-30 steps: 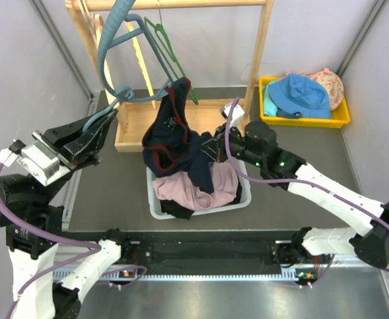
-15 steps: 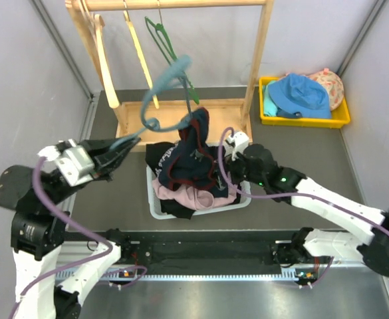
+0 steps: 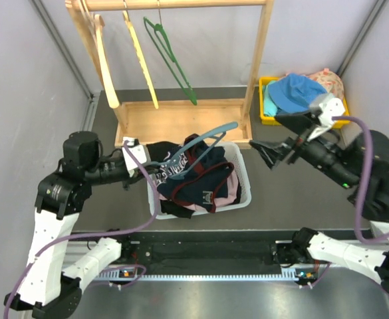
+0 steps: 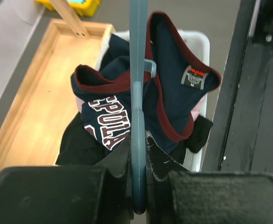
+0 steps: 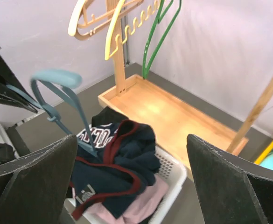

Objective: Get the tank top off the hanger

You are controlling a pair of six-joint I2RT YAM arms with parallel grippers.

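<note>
The navy tank top (image 3: 201,181) with maroon trim lies crumpled in the white basket (image 3: 245,191), on top of pink and black clothes. The blue hanger (image 3: 204,141) slants across it, and one end dips into its folds. My left gripper (image 3: 138,163) is shut on the hanger's other end, at the basket's left rim. In the left wrist view the hanger (image 4: 138,88) runs straight out from between the fingers (image 4: 120,161) over the tank top (image 4: 173,102). My right gripper (image 3: 280,137) hangs open and empty, high to the right of the basket. Its wrist view looks down on the tank top (image 5: 127,158) and hanger (image 5: 52,79).
A wooden rack (image 3: 181,123) stands behind the basket, with cream, yellow and green hangers (image 3: 171,56) on its rail. A yellow bin (image 3: 340,118) with a blue hat and other cloth sits at the back right. The basket (image 5: 176,175) nearly touches the rack's base.
My right gripper has opened, let go of the tank top and drawn back up to the right. The tank top dropped into the basket. My left arm lowered the hanger over it.
</note>
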